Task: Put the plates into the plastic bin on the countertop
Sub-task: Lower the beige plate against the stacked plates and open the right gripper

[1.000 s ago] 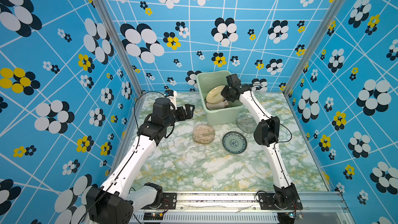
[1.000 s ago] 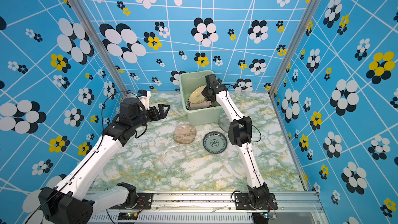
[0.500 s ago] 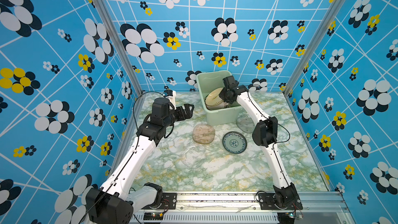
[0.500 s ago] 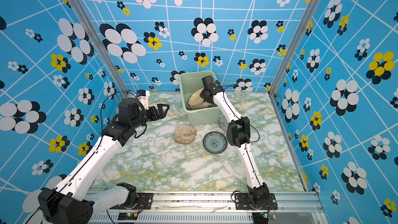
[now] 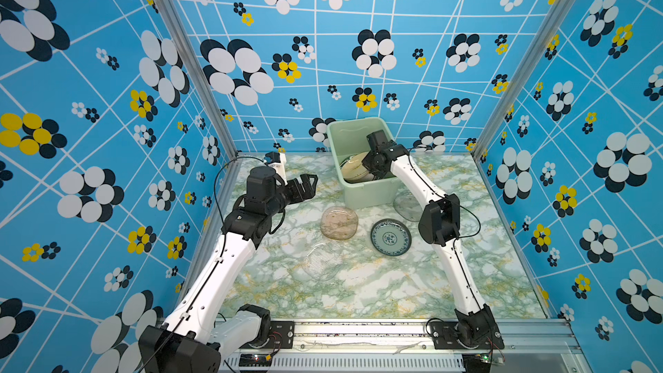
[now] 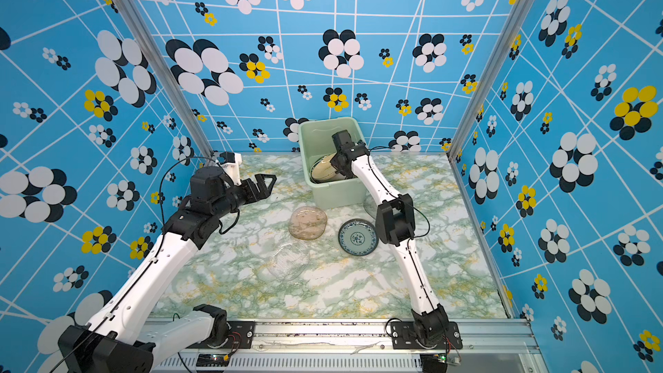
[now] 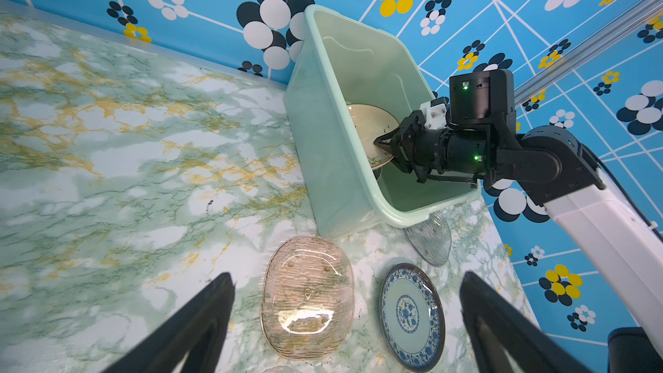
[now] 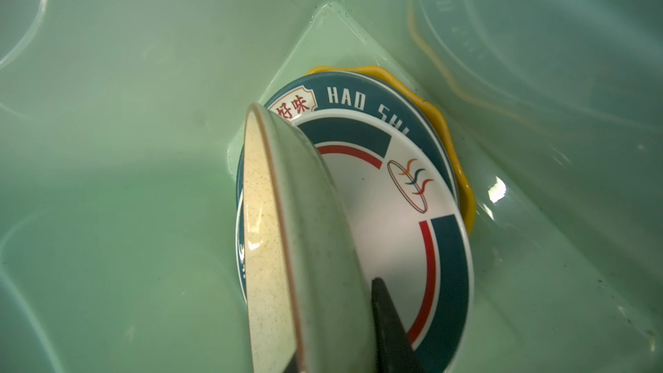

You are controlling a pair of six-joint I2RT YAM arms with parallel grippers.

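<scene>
The left gripper (image 5: 305, 186) hangs above the left side of the worktop (image 5: 358, 292). Its jaws are wide apart and it holds nothing. Next comes the clear plate (image 5: 321, 263), flat on the worktop and very hard to see. Just behind it lies the brown plate (image 5: 339, 223), also glass. These two look thin, smooth and slippery. They would likely crack if dropped, so the rim is the best place to pinch.

The plastic bin (image 5: 369, 193) stands at the back of the worktop. Inside it the right gripper (image 7: 382, 145) is closed on the rim of the cream plate (image 7: 371, 127), which stands tilted on its edge. This plate looks stiff and heavier than the glass ones. The blue plate (image 5: 391, 237) lies in front of the bin. The grey plate (image 5: 403, 204) sits just beside the bin's right corner.

Only the right wrist view shows what lies below the cream plate: a white plate (image 8: 387, 209) with a dark rim, on top of a yellow plate (image 8: 462, 188). The left wrist view shows more of the grey plate. In both top views the right arm (image 5: 437, 217) hides part of it.
</scene>
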